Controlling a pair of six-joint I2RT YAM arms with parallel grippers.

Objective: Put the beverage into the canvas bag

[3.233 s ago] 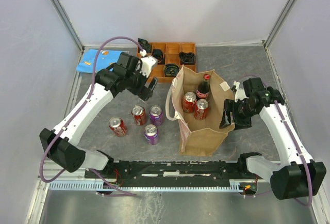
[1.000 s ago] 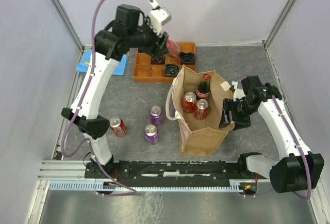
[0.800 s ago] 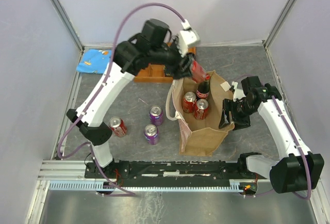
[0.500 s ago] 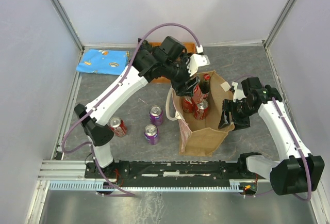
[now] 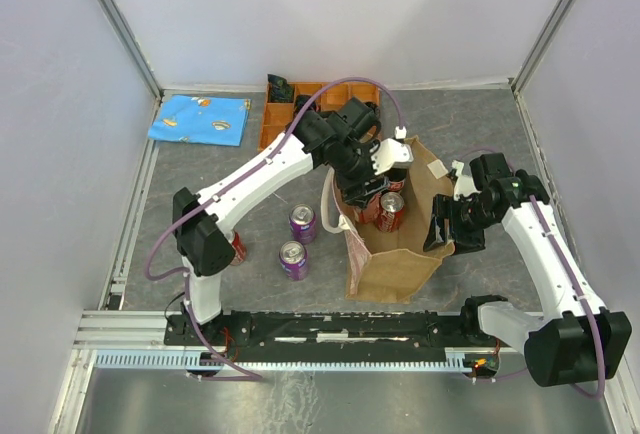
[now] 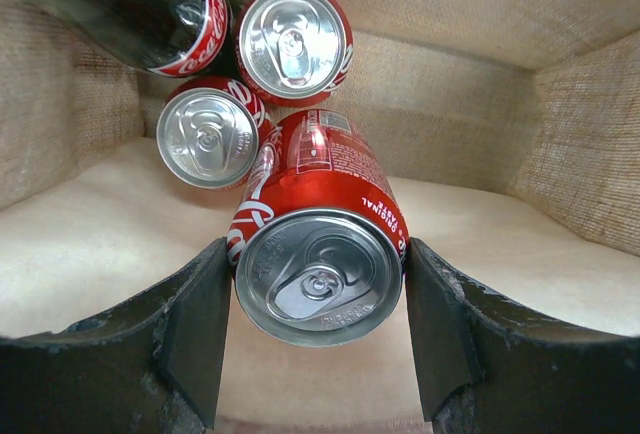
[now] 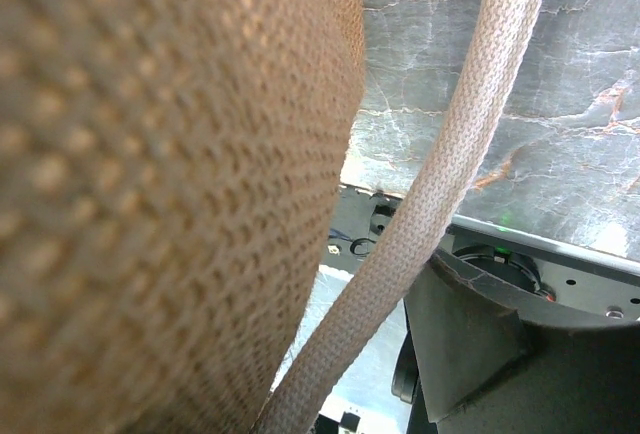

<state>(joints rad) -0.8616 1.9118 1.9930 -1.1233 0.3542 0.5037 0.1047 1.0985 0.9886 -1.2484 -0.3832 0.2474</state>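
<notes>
Red can [image 6: 320, 222] in claw [image 6: 315, 252], base hidden

The can [image 6: 318, 254] is glossy red painted metal with a bare brushed-silver top. My left fingers [image 6: 195, 339] are matt black, scuffed and grainy. The bag [image 6: 450, 14] is coarse tan woven cloth; its handle [image 7: 440, 184] is pale ribbed webbing. The bottle [image 6: 130, 4] is dark and shiny. The table [image 7: 520, 74] looks like smooth grey marbled stone.
</notes>
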